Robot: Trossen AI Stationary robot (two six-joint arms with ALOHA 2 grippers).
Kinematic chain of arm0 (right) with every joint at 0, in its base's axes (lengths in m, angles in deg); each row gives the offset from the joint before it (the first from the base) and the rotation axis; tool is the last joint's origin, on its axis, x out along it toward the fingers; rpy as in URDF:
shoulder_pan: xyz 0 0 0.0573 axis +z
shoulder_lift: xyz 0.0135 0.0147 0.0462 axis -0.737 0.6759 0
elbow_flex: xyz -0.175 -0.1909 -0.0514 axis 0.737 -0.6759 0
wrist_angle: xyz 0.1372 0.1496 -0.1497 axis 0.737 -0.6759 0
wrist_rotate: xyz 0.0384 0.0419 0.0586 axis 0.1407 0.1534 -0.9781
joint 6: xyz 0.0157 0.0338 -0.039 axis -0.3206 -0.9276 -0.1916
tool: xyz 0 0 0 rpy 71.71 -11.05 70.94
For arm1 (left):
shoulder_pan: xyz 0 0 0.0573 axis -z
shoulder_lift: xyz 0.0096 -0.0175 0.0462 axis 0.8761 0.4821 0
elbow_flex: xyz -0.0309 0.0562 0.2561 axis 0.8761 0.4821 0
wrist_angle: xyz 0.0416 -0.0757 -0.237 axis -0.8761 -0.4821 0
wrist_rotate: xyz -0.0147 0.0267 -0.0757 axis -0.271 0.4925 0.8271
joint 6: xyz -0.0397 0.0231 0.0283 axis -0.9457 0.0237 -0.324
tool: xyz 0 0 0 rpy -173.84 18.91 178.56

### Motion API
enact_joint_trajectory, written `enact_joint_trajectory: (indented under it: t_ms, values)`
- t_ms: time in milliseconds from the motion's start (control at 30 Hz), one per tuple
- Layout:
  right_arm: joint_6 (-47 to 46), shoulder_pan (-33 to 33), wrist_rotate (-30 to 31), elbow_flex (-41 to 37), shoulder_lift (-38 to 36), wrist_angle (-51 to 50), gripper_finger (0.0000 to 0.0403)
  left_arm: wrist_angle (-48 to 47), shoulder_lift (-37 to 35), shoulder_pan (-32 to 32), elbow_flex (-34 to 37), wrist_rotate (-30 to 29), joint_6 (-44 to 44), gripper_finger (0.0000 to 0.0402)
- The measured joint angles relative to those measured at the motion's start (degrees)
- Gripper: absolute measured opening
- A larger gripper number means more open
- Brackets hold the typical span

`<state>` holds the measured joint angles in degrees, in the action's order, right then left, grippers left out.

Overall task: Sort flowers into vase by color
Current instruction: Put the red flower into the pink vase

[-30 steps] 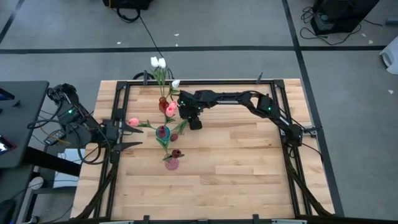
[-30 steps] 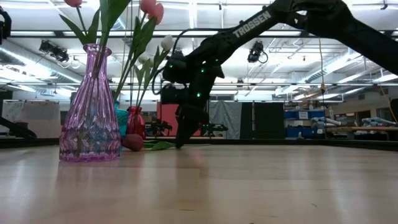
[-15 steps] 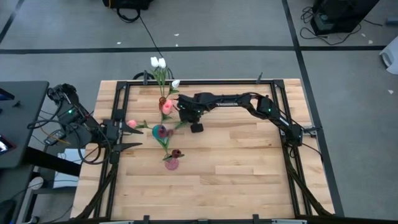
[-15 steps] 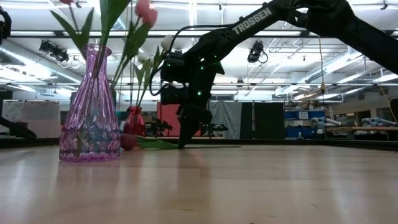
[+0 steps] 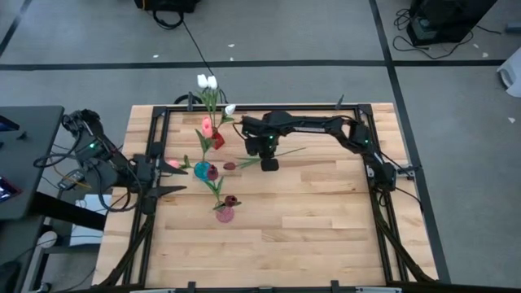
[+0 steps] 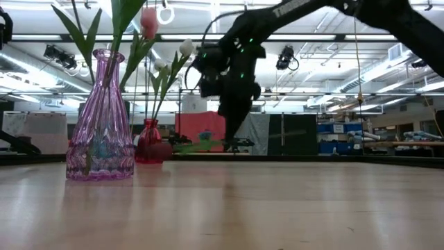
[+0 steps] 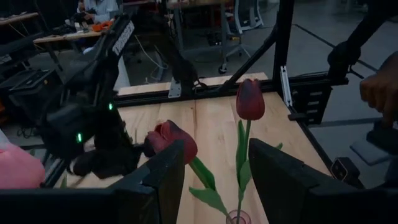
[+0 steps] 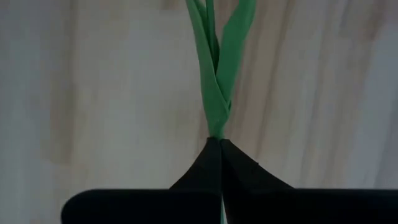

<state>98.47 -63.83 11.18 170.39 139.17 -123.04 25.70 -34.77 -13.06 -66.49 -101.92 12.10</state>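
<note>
My right gripper (image 5: 268, 162) hangs over the table's far middle, pointing down and shut on a dark red tulip (image 5: 230, 166). The tulip's green stem (image 5: 286, 153) runs toward the right. A red vase (image 5: 216, 140) with white tulips (image 5: 206, 80) stands at the far left. Nearer stand a teal vase (image 5: 201, 168) with a pink tulip and a pink vase (image 6: 102, 118) with a dark red tulip (image 7: 250, 99). My left gripper (image 5: 181, 179) waits open at the left edge, beside a pink head (image 5: 172, 163). My right gripper pinches the tulip's thin stem (image 8: 217, 127) between its two shut fingers, about midway along it, where the leaves fold together. The fingers come from above and lie across the stem. The tulip hangs roughly level just above the table, with its head (image 6: 161, 151) toward the vases.
A black frame (image 5: 155, 130) runs round the wooden table (image 5: 309, 220), whose near and right parts lie bare. A person's hand (image 7: 379, 93) shows beyond the table's edge in the left wrist view.
My right gripper has shut on the stem, then risen and drawn toward the table's right edge. The dark red tulip has come off the table and slid out from beside the vases, staying about level. The pink tulip in the teal vase has swung toward the far left.
</note>
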Motion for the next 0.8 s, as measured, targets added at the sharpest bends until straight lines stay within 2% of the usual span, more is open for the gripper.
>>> enact_joint_trajectory:
  t_ms: [167,300,400,533,667,800]
  values:
    - [-1.8,0.4,-1.9,-6.8,-7.8,6.2,0.0002,-0.7,-0.2,0.0,-3.7,1.5,-0.2,0.0183]
    - [-4.7,1.4,-2.3,-17.5,-16.3,16.9,0.0002,-4.3,-0.4,0.0,-5.9,2.6,0.0,0.0183]
    - [-7.7,1.8,-3.4,-26.5,-23.2,25.4,0.0001,-7.5,-0.4,0.0,-6.6,0.8,0.0,0.0183]
    - [-11.1,2.4,-2.3,-36.0,-28.7,31.0,0.0008,-8.1,-0.4,0.0,-6.6,0.0,0.0,0.0183]
    - [-13.6,3.5,4.1,-38.4,-28.3,33.0,0.0049,-7.7,-0.3,0.0,-6.6,-0.2,1.8,0.0183]
    - [-14.0,3.6,4.9,-37.5,-23.0,31.6,0.0098,-6.6,-0.4,0.0,-6.6,-2.7,4.5,0.0183]
